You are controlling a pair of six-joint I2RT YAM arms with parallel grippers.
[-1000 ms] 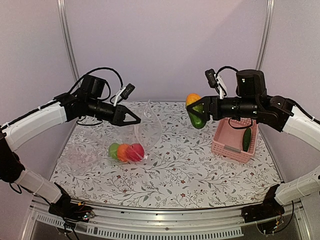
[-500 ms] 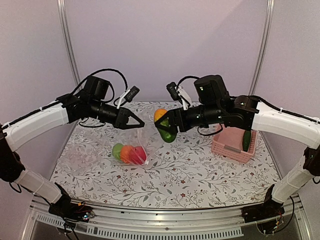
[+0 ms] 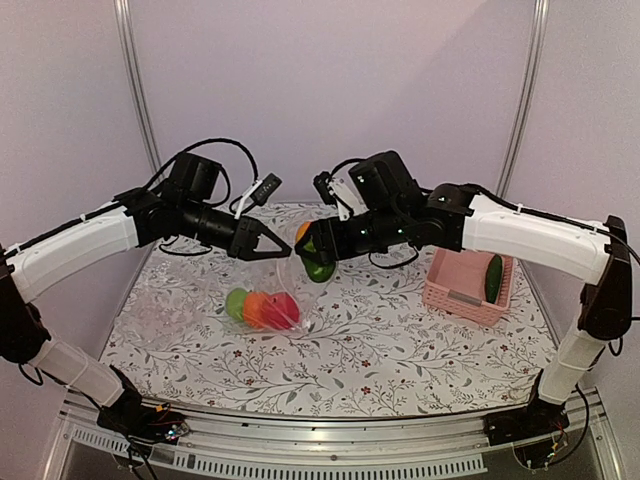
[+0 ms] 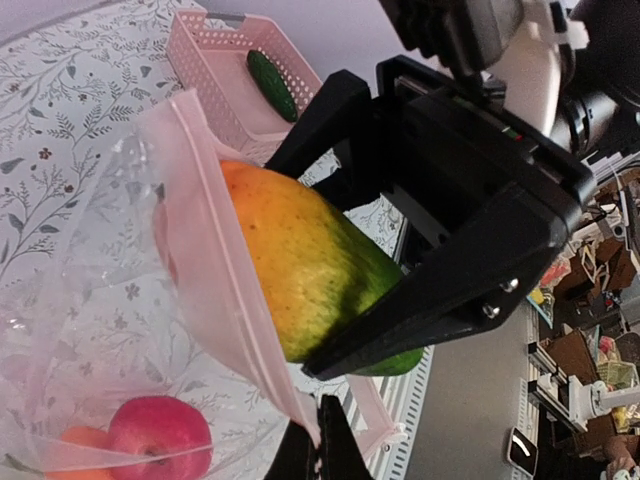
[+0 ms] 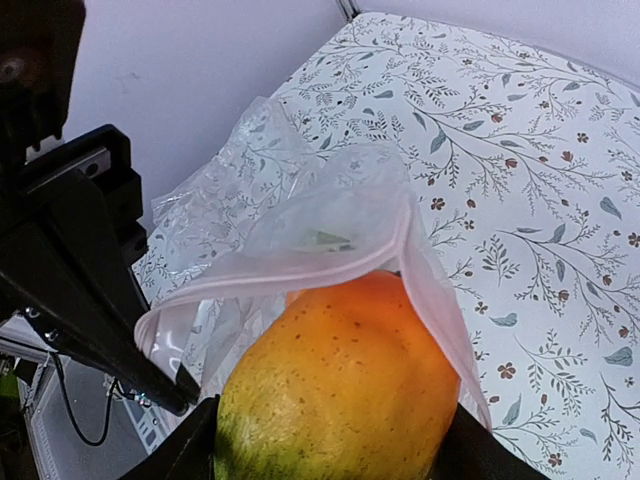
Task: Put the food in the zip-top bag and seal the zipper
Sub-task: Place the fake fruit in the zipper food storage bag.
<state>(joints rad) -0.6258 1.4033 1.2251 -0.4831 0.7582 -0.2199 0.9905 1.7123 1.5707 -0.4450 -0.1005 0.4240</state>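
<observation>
My right gripper (image 3: 314,256) is shut on the green-orange mango (image 5: 340,390), whose orange end pokes into the open mouth of the zip-top bag (image 3: 268,292). My left gripper (image 4: 320,447) is shut on the bag's rim, pinching the zipper (image 4: 205,255) and holding the mouth up above the table. Inside the bag lie the green apple (image 3: 236,303), the orange (image 3: 258,309) and the red apple (image 4: 160,435). The dark green cucumber (image 3: 494,277) lies in the pink basket.
The pink slatted basket (image 3: 458,296) stands at the right of the flowered table (image 3: 400,350). Crumpled clear film (image 3: 165,300) lies on the table's left part. Both arms meet over the middle back of the table.
My right arm has swung left from beside the basket, carrying the mango to the bag's mouth. My left gripper has shifted slightly right and down with the bag's rim.
</observation>
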